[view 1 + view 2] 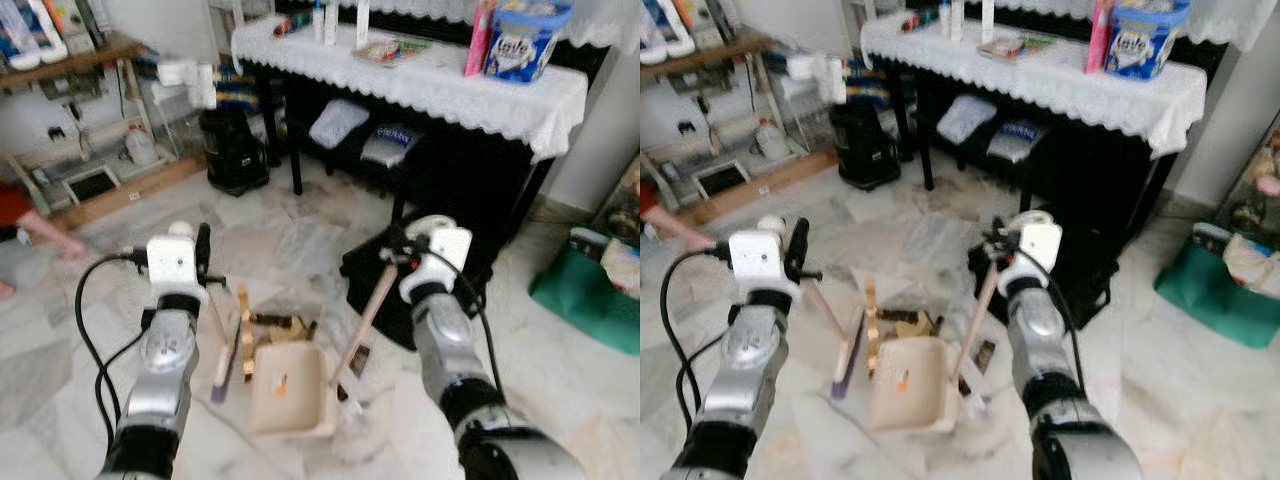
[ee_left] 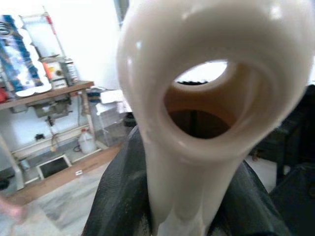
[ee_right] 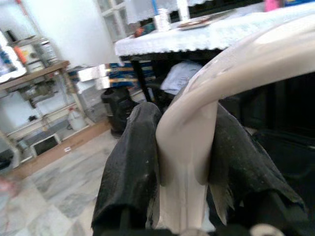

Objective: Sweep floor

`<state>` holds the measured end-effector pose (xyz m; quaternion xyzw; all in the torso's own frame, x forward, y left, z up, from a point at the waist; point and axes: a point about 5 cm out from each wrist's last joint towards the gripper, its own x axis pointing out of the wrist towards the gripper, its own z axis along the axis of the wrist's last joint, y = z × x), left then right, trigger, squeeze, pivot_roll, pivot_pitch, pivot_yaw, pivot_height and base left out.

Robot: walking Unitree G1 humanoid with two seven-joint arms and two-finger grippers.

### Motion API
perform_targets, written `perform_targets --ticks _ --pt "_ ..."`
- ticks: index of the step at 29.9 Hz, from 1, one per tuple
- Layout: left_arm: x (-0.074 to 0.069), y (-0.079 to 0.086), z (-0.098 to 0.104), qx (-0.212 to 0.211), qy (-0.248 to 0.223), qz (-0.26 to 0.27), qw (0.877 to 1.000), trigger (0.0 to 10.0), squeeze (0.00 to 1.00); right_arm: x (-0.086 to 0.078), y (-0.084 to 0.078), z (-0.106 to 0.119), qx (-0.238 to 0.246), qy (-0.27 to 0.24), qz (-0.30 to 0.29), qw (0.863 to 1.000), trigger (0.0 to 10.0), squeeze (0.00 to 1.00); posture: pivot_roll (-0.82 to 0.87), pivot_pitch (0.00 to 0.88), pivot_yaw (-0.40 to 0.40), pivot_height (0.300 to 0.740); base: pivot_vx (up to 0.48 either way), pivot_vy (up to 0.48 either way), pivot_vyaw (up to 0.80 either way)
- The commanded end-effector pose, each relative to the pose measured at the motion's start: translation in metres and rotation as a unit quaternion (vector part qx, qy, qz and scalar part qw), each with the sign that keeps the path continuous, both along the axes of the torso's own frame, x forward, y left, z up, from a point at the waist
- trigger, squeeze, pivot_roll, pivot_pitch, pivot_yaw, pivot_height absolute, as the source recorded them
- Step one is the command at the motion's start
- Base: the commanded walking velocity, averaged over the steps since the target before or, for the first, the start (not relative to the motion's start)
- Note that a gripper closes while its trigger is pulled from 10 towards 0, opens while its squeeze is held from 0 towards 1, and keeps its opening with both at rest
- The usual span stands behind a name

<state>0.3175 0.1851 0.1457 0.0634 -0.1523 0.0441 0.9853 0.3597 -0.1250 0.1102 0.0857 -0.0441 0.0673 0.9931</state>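
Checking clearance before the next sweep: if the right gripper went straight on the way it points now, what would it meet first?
The right gripper, shut on the dustpan handle, points toward the cloth-covered table. Beyond the handle, the dark space under it looks nearest, though depth is unclear.

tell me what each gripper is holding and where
Left gripper holds the brush by its handle's top end; right gripper holds the dustpan by its handle's top.

Marble floor [image 1: 300, 245] before me, bearing a cream dustpan [image 1: 288, 390], scattered brown debris [image 1: 283, 322], and a green bag [image 1: 588, 290] at right.
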Motion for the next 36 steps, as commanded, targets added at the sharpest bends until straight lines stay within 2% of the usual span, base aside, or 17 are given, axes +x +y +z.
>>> perform_targets --ticks 1,17,20,25,36 --pt "0.0016 0.0017 0.0132 0.006 -0.029 0.002 1.0 10.0 0.0 0.0055 -0.0026 0.0163 0.003 -0.033 -0.006 0.999 10.0 0.0 0.02 0.0 0.066 0.74 0.0 0.0 -0.8" --pt "0.0019 0.0019 0.0133 0.008 -0.031 0.007 0.999 10.0 0.0 0.0077 -0.0043 0.0223 0.005 -0.043 -0.008 0.999 10.0 0.0 0.02 0.0 0.059 0.74 0.0 0.0 -0.8" --pt "0.0022 0.0009 0.0132 0.029 -0.033 0.007 0.999 10.0 0.0 0.0084 -0.0052 0.0239 0.003 -0.045 -0.009 0.999 10.0 0.0 0.01 0.0 0.059 0.74 0.0 -0.321 -0.8" --pt "0.0023 0.0 0.0126 0.02 -0.033 0.006 0.999 10.0 0.0 0.0081 -0.007 0.0237 0.0 -0.047 -0.011 0.999 10.0 0.0 0.01 0.0 0.06 0.74 0.0 -0.447 -0.8" --pt "0.0036 0.0008 0.0147 0.019 -0.036 0.008 0.999 10.0 0.0 0.0087 -0.0097 0.0258 -0.002 -0.051 -0.014 0.999 10.0 0.0 0.01 0.0 0.059 0.74 0.0 0.0 -0.8"
